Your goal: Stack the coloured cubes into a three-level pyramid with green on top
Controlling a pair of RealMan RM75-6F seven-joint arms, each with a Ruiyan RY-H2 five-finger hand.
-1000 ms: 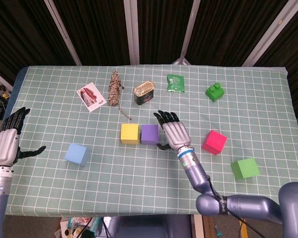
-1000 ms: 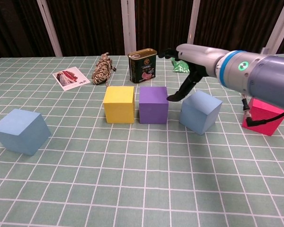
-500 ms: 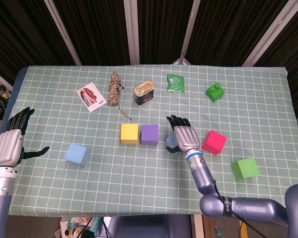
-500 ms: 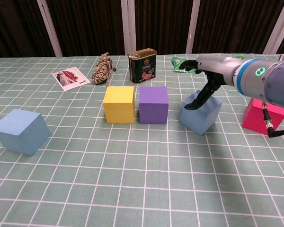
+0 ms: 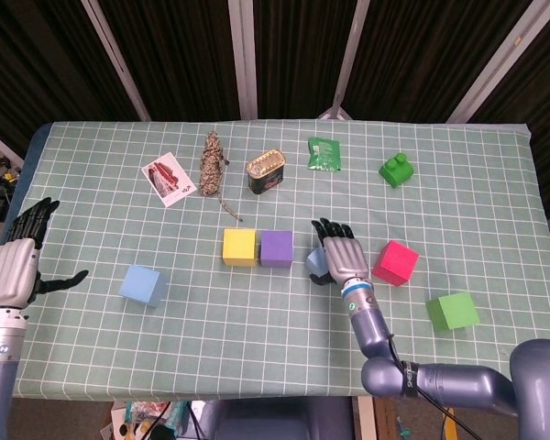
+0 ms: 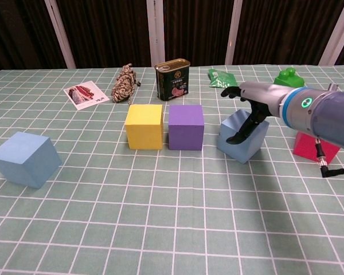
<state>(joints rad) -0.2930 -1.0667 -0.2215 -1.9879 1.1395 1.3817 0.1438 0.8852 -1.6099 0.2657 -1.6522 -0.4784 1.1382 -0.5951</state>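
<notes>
Resting on the tilted blue cube (image 6: 242, 137) just right of the purple cube (image 6: 186, 127), the right hand (image 5: 342, 252) stretches its fingers out past it; whether it grips, I cannot tell. Left hand (image 5: 18, 264) hovers spread wide, empty. Green cube (image 5: 453, 311) sits well apart on the counter (image 5: 257, 339).

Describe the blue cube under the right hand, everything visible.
The blue cube is a light blue block with a matte, foam-like look and plain faces. It sits on the checked tablecloth right of the purple cube, apart from it and turned at an angle to the yellow-purple row. The right hand rests over its top with only the thumb in front of its front face; whether it truly grips is unclear. In the head view the hand hides most of it.
</notes>
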